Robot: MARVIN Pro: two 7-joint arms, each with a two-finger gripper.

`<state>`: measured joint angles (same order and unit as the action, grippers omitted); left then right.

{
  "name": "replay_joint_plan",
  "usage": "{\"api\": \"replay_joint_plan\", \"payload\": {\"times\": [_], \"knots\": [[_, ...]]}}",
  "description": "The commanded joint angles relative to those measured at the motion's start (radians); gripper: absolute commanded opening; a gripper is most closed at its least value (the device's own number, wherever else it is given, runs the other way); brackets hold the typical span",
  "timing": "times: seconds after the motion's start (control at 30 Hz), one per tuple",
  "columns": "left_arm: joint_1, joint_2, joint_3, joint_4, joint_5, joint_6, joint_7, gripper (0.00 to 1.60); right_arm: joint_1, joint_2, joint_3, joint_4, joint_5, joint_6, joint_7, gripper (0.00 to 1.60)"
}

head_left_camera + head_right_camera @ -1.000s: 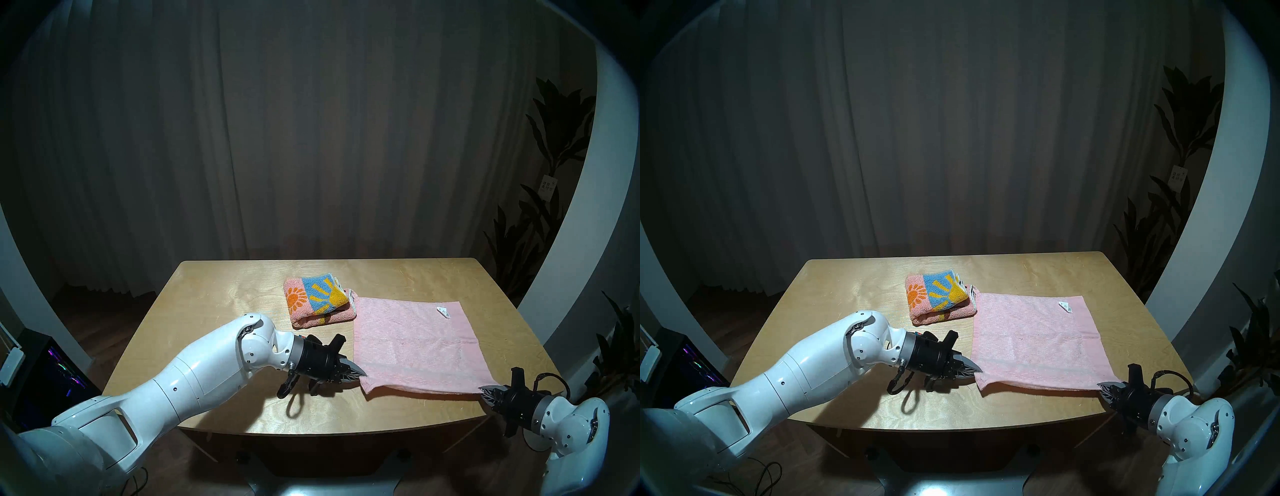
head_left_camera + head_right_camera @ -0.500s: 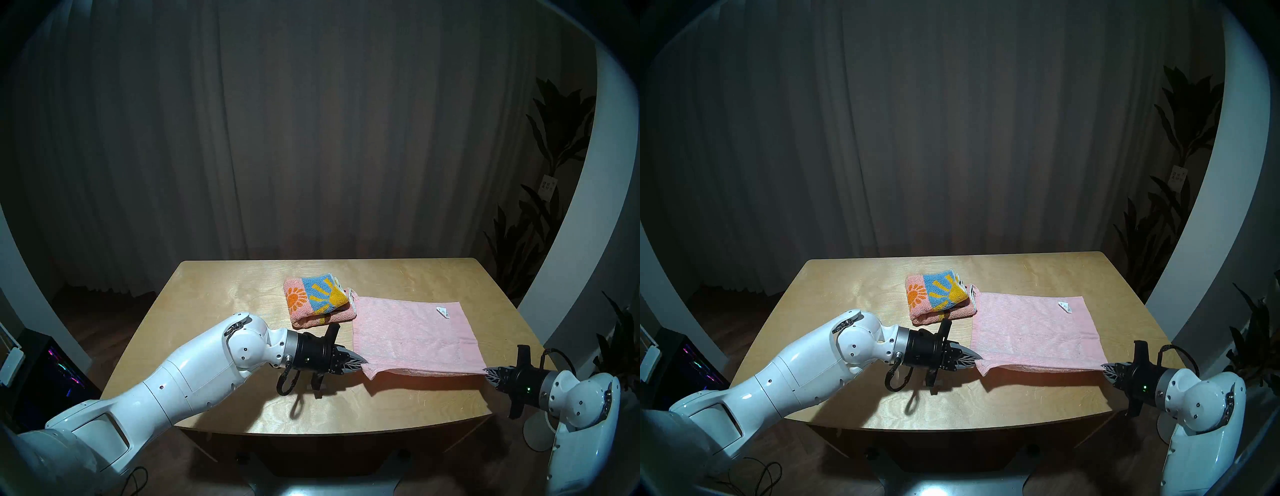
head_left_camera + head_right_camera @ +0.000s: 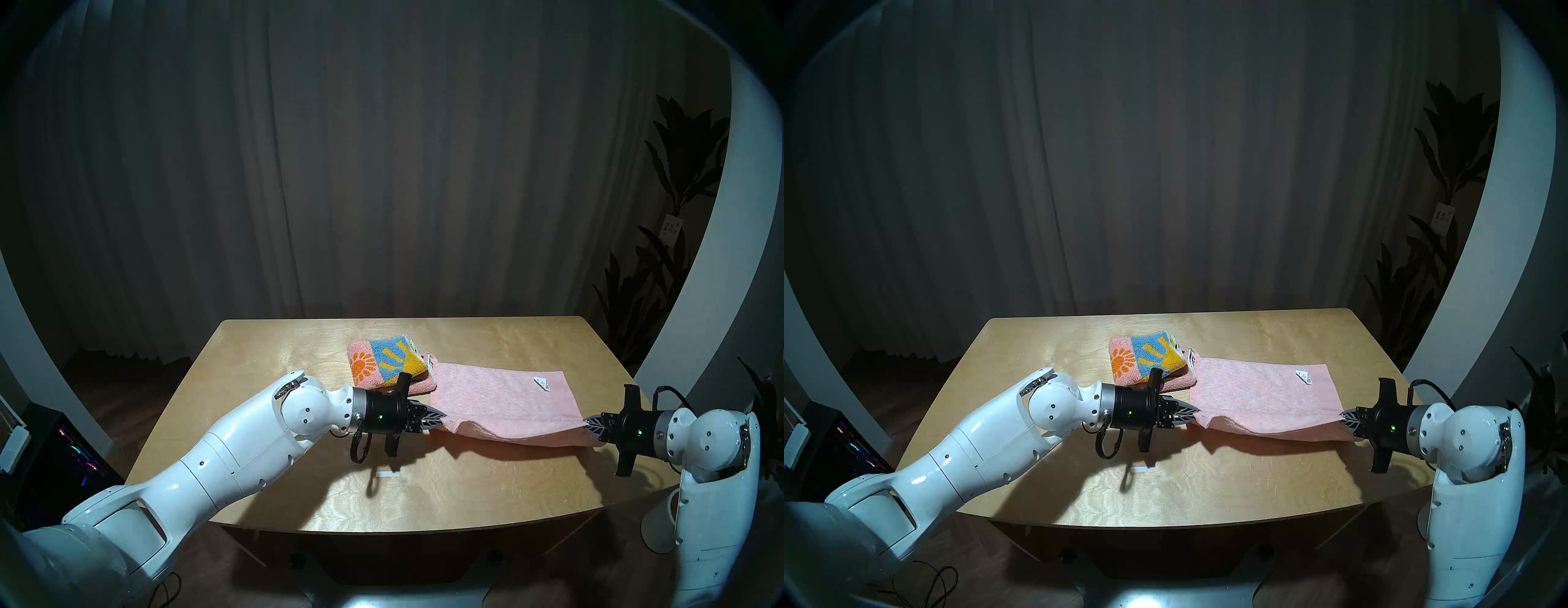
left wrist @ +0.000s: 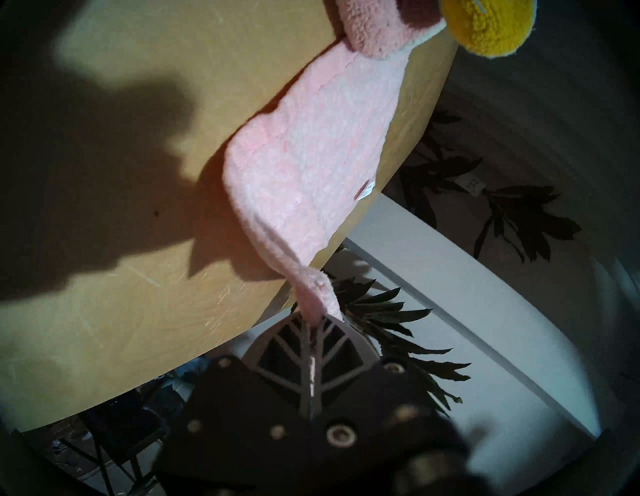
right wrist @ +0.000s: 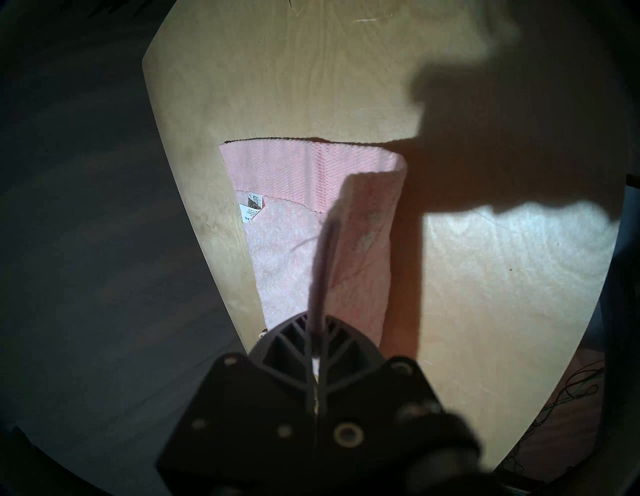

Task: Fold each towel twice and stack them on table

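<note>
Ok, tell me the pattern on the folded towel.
The folded towel has pink and blue blocks with orange and yellow sunflowers, clearest in the head stereo left view.

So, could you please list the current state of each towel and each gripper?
Sunflower towel: folded, lying on the table.
Pale pink towel: near edge lifted, far part flat on the table.
Left gripper: shut on its near left corner.
Right gripper: shut on its near right corner.

Room dim, curtain dark | overhead light, hard arm shadows on table (image 3: pixel 466 501) | fisheye rim dark | wrist foregrounds blurred
</note>
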<state>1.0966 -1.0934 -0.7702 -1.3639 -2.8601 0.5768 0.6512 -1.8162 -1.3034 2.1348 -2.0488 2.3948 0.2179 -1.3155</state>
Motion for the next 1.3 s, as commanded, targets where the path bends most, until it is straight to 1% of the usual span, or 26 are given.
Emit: {"api": "replay_joint_plan", "payload": {"times": [0.0, 0.17, 0.27, 0.3, 0.33, 0.6, 0.63, 0.67, 0.7, 0.93, 1.03, 1.1, 1.27], "knots": [[-0.05, -0.06, -0.018, 0.007, -0.014, -0.078, 0.0, 0.0, 0.119, 0.088, -0.057, 0.053, -0.004, -0.103, -0.018, 0.0], [-0.071, -0.081, -0.022, 0.024, -0.013, -0.133, 0.004, 0.0, 0.166, 0.122, -0.096, 0.108, 0.002, -0.17, -0.03, 0.0], [-0.086, -0.095, -0.026, 0.039, -0.011, -0.165, 0.003, 0.0, 0.212, 0.132, -0.118, 0.149, 0.008, -0.216, -0.039, 0.0], [-0.09, -0.098, -0.026, 0.043, -0.01, -0.172, 0.004, 0.0, 0.199, 0.142, -0.123, 0.148, 0.013, -0.227, -0.033, 0.0], [-0.093, -0.101, -0.026, 0.048, -0.009, -0.181, 0.004, 0.0, 0.222, 0.142, -0.129, 0.164, 0.013, -0.237, -0.036, 0.0], [-0.121, -0.13, -0.027, 0.098, -0.002, -0.253, 0.005, 0.0, 0.311, 0.178, -0.169, 0.256, 0.03, -0.337, -0.031, 0.0], [-0.123, -0.132, -0.027, 0.103, -0.002, -0.258, 0.004, 0.0, 0.312, 0.183, -0.171, 0.261, 0.032, -0.344, -0.027, 0.0], [-0.128, -0.137, -0.028, 0.111, -0.001, -0.267, 0.004, 0.0, 0.333, 0.188, -0.179, 0.279, 0.032, -0.356, -0.025, 0.0], [-0.133, -0.141, -0.027, 0.115, 0.001, -0.272, 0.004, 0.0, 0.333, 0.193, -0.181, 0.283, 0.035, -0.362, -0.02, 0.0], [-0.177, -0.176, -0.027, 0.158, 0.022, -0.321, 0.001, 0.0, 0.408, 0.217, -0.221, 0.358, 0.041, -0.411, 0.002, 0.0], [-0.188, -0.185, -0.027, 0.167, 0.028, -0.329, 0.0, 0.0, 0.429, 0.219, -0.231, 0.377, 0.043, -0.42, 0.006, 0.0], [-0.209, -0.201, -0.027, 0.189, 0.043, -0.35, -0.001, 0.0, 0.465, 0.226, -0.251, 0.413, 0.044, -0.435, 0.017, 0.0], [-0.239, -0.227, -0.024, 0.222, 0.065, -0.378, -0.002, 0.0, 0.505, 0.234, -0.281, 0.459, 0.042, -0.45, 0.035, 0.0]]}}
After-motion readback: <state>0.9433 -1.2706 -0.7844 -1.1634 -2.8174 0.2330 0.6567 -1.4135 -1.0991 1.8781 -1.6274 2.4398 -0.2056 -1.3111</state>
